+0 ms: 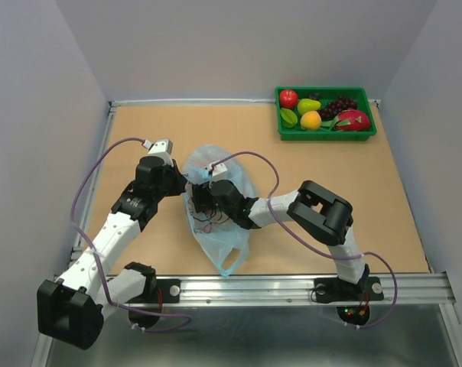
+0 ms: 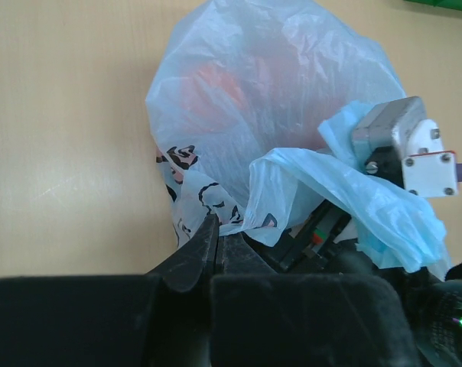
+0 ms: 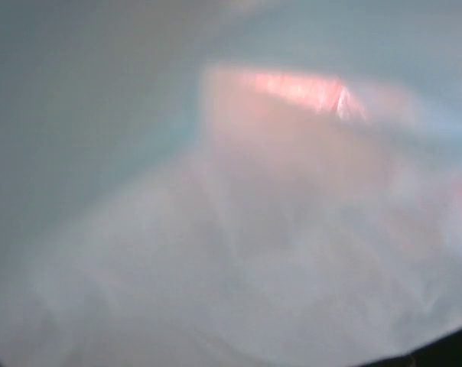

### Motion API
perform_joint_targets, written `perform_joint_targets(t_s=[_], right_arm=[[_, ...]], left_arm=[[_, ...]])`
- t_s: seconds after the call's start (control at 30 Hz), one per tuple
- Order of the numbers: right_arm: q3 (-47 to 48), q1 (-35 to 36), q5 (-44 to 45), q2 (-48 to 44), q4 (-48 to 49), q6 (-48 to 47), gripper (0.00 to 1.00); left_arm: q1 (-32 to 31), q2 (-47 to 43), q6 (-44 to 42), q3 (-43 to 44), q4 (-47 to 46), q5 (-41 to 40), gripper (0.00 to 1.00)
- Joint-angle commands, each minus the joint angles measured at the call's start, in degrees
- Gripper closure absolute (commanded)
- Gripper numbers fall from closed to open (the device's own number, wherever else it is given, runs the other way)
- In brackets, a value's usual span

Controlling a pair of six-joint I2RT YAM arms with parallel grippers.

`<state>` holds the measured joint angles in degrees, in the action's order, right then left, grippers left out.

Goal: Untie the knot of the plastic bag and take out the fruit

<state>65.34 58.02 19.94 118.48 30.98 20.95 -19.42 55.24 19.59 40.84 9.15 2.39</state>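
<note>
Bag edge (image 2: pixel 216 208) between left gripper (image 2: pixel 213 243) tips

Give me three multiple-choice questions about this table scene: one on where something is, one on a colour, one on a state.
1. Where does the green rectangular plastic tray sit?
A) far right corner of the wooden table
B) near left corner
C) table centre

2. What colour is the thin translucent plastic bag?
A) yellow
B) light blue
C) black

3. How do the left gripper fingers stand?
A) spread wide
B) closed together at the bag's printed edge
C) around an apple

Answers: 1 A, the top view shows it far right. 2 B, both views show pale blue film. 3 B, the left wrist view shows the tips meeting.
</note>
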Motion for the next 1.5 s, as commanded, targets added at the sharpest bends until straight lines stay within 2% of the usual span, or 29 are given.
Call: perform_joint_targets(t_s=[0.0, 0.1, 0.2, 0.23, 0.27, 0.37, 0.53, 0.77, 0.9, 1.23, 1.33, 1.37, 1.47], right_arm=[[2.6, -0.45, 1.24, 2.02, 5.14, 2.86, 0.01], [1.99, -0.45, 2.03, 2.29, 6.98, 3.66, 0.11], [-0.03, -0.54, 2.03, 0.97, 9.26, 3.49, 0.32], [-1.6, -0.45, 1.59, -0.51, 9.53, 3.4, 0.43], [-2.58, -0.54, 1.33, -1.4, 9.71, 3.13, 0.48], [-6.71, -0.54, -1.91, -5.6, 9.62, 1.73, 0.6], [-14.7, -0.45, -7.98, -13.26, 9.18, -0.82, 0.74], [-21.83, -0.45, -19.57, -23.98, 1.99, -4.95, 0.75], [-23.5, -0.36, -22.67, -30.48, -2.5, -6.36, 0.75], [-18.59, -0.45, -13.37, -46.83, -14.01, -13.73, 0.78], [-17.71, -0.54, -6.78, -51.41, -15.86, -16.55, 0.78], [-16.75, -1.06, -2.5, -52.11, -16.74, -18.3, 0.78], [-14.99, -4.13, 2.46, -52.82, -18.15, -19.72, 0.79]], left_arm=[[-0.18, 0.13, -0.26, -0.06, -2.2, 1.21, 0.96], [-0.18, 0.13, -0.26, -0.06, -2.2, 1.12, 0.96], [-0.18, -0.14, -0.26, -0.06, -2.12, 0.51, 0.96], [-0.18, -0.22, -0.26, -0.06, -2.12, 0.42, 0.96], [-0.09, -0.22, -0.26, -0.06, -2.12, -0.1, 0.96], [-0.09, -0.57, 0.0, 0.12, -1.77, -1.33, 0.96], [0.35, -1.1, 0.27, 0.38, -1.24, -4.06, 0.96], [1.49, -2.16, 0.88, 0.38, -1.24, -5.56, 0.96], [1.67, -1.63, 0.88, 0.38, -1.24, -4.94, 0.96], [1.75, -1.72, 0.88, 0.29, -1.15, -5.12, 0.96], [1.75, -1.63, 0.88, 0.29, -1.06, -5.21, 0.96], [1.75, -1.63, 0.97, 0.29, -1.06, -5.12, 0.96], [1.75, -1.54, 0.97, 0.38, -0.97, -5.03, 0.96]])
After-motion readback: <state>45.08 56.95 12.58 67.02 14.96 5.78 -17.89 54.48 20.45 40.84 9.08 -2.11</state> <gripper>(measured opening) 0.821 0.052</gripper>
